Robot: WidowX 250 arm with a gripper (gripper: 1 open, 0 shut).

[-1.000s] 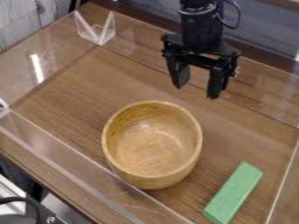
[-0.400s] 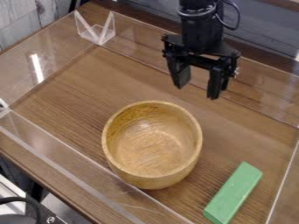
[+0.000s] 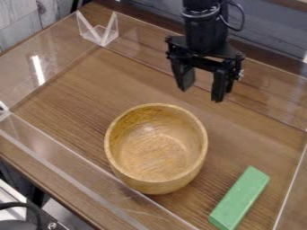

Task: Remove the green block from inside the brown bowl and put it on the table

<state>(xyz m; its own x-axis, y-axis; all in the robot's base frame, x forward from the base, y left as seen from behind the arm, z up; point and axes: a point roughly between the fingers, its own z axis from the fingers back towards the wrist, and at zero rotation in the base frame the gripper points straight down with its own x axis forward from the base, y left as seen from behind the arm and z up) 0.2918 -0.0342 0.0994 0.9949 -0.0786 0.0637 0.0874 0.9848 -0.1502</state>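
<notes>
One green block lies flat on the wood-grain surface, out of the bowl and just beside it, toward the near right corner of the view. The brown bowl sits upright with nothing in it. Beyond the bowl, the black hand hangs over the surface with its two fingers spread wide, nothing between them, and touches neither block nor bowl. A small clear plastic piece stands near the far left corner, and low clear walls edge the surface. Black cables show at the lower left.
</notes>
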